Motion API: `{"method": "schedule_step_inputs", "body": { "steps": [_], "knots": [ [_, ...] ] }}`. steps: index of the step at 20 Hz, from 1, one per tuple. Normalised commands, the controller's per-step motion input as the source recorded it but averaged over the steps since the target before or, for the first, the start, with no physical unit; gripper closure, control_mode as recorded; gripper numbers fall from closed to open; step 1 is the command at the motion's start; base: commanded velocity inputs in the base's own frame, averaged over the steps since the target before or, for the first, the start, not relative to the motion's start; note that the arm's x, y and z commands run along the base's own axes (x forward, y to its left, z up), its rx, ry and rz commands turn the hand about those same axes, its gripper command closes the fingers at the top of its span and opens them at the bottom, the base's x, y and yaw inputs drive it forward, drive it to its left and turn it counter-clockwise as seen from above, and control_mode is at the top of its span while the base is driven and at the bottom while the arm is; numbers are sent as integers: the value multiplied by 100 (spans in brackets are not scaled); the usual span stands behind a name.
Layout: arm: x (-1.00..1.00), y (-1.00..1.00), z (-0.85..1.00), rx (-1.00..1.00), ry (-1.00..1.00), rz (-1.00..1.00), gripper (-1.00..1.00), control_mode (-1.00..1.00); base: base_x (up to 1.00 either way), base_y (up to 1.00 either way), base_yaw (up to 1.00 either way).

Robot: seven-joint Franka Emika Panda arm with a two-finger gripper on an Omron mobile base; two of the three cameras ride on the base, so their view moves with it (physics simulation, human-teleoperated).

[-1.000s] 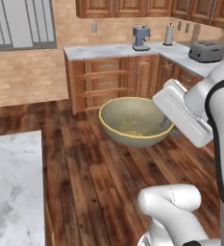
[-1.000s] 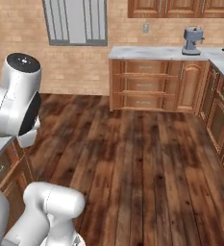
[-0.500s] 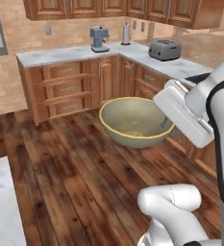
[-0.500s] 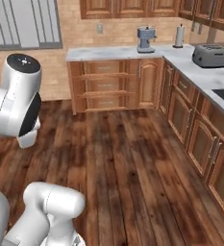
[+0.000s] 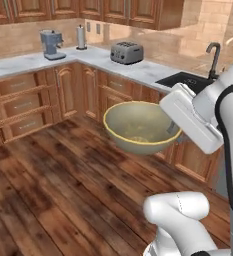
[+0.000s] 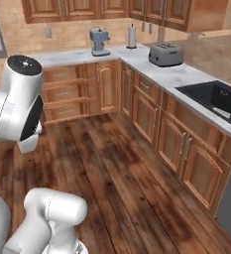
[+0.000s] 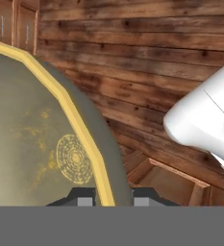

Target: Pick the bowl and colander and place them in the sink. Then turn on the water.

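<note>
The yellow-tan bowl [image 5: 137, 127] with its golden rim hangs in the air over the wooden floor, in front of the cabinet row. My gripper [image 5: 175, 132] is shut on the bowl's right rim. In the hand view the bowl [image 7: 31, 144] takes up the left side, and its rim runs down between the two dark fingertips of the gripper [image 7: 112, 200]. The black sink [image 5: 186, 80] lies in the counter behind the bowl, with its dark curved faucet [image 5: 214, 57] at the far side. From the right base view the sink [image 6: 217, 99] is at the right edge. The colander is out of view.
A silver toaster [image 5: 126, 52] [image 6: 165, 54], a coffee machine [image 5: 51, 44] [image 6: 99, 41] and a paper towel roll [image 5: 81, 37] stand on the L-shaped marble counter [image 6: 179, 75]. Wooden cabinet doors [image 6: 182, 149] run below it. Open wooden floor [image 5: 53, 190] spreads to the left.
The base has turned, so the whole scene slid left and the counter with toaster and sink has come into view. The bowl stays in the gripper at the same place before the arm.
</note>
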Motion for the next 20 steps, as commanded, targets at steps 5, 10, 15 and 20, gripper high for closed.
{"method": "schedule_step_inputs", "body": {
  "steps": [5, 10, 15, 20],
  "knots": [
    [0, 0, 0, 0, 0, 0, 100, 100, 26, 45, -53],
    [0, 0, 0, 0, 0, 0, 100, 100, 14, 43, -44],
    [0, 0, 0, 0, 0, 0, 100, 100, 0, 33, -33],
    [0, 0, 0, 0, 0, 0, 100, 100, 0, 40, -9]
  ]
}}
